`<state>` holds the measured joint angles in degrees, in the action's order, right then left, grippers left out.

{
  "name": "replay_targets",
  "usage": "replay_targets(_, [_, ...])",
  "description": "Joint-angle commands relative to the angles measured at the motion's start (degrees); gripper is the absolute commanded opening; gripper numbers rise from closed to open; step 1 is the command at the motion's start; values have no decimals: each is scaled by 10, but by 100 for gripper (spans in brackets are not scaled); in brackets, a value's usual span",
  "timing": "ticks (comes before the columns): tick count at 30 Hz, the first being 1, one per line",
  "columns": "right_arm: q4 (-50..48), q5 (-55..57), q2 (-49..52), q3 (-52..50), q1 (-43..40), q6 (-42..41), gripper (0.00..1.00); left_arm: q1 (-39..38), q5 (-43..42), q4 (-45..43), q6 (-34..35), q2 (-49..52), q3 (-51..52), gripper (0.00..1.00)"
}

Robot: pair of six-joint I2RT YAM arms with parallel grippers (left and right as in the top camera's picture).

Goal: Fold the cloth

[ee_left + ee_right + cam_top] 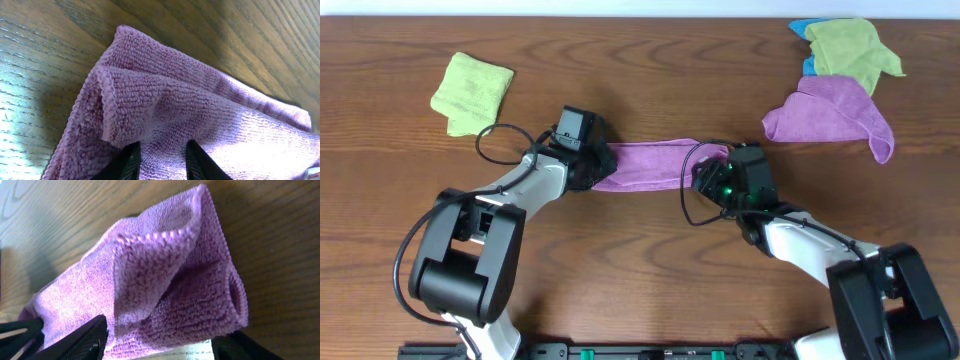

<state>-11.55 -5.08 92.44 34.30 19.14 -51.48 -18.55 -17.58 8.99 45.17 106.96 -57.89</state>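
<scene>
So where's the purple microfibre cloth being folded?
Overhead view, centre: the purple microfibre cloth lies as a band between the left gripper and the right gripper.

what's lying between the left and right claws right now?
The soft purple-magenta microfibre cloth, bunched into a narrow band, runs from the left claw to the right claw. The overhead view shows it.

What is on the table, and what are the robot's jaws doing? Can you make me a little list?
table: brown wood
purple cloth: bunched into a narrow band between the two arms
left jaws: partly open at one end of the purple cloth
right jaws: wide around its other end, grip unclear
paler purple cloth: crumpled, far right
folded green cloth: far left
crumpled green cloth: far right corner
blue cloth: peeking out beside the crumpled green cloth
</scene>
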Motion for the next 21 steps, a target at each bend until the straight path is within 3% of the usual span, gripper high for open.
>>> replay_targets(1, [-5, 18, 13, -5, -4, 1, 67, -5, 0, 17, 2, 18, 9, 31])
replay_targets(11, [-42, 16, 59, -5, -5, 1, 67, -5, 0, 17, 2, 18, 9, 31])
replay_targets(18, [-59, 32, 70, -5, -5, 13, 49, -5, 0, 29, 0, 18, 9, 27])
replay_targets(21, [-59, 43, 71, -5, -5, 26, 38, -5, 0, 34, -2, 18, 9, 17])
